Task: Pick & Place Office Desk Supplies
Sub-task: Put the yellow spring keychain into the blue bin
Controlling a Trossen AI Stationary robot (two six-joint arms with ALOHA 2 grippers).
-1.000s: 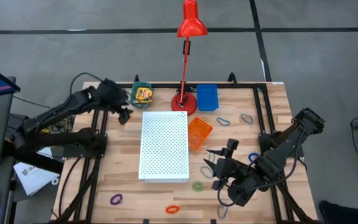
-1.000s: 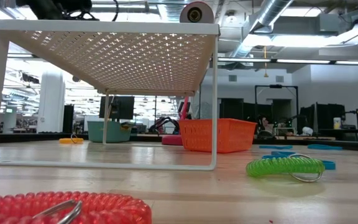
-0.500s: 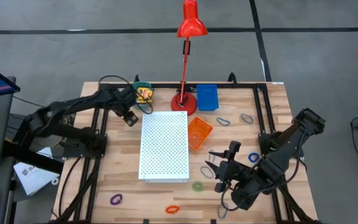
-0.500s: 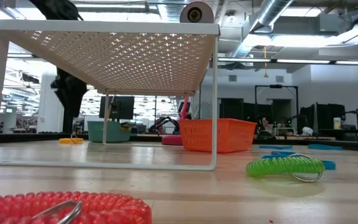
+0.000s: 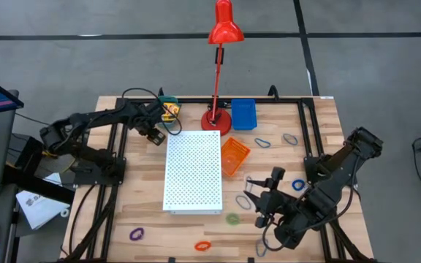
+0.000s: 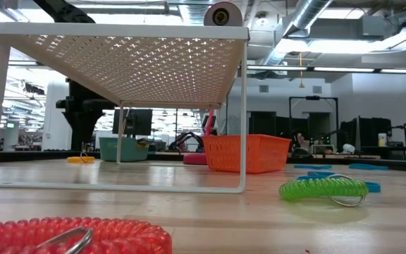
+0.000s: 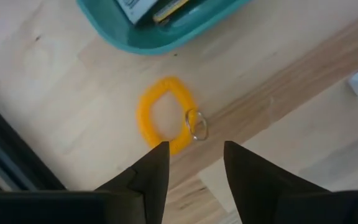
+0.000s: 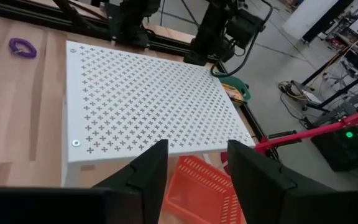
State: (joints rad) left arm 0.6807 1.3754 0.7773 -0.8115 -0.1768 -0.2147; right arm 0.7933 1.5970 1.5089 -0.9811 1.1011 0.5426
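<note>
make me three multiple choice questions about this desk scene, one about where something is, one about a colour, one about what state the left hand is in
1. Where does the yellow coil loop lie?
A. inside the orange bin
B. on the bare wood beside the teal bin
C. on top of the white perforated board

2. What colour is the bin just right of the red lamp's base in the high view?
A. blue
B. purple
C. grey

3. What state is the left hand in?
A. shut on a printed box
B. shut on the lamp
C. open, holding nothing

Answers:
1 B, the left wrist view shows the loop on wood next to the teal bin.
2 A, the high view shows a blue bin there.
3 C, its two fingers stand apart above the loop with nothing between them.
</note>
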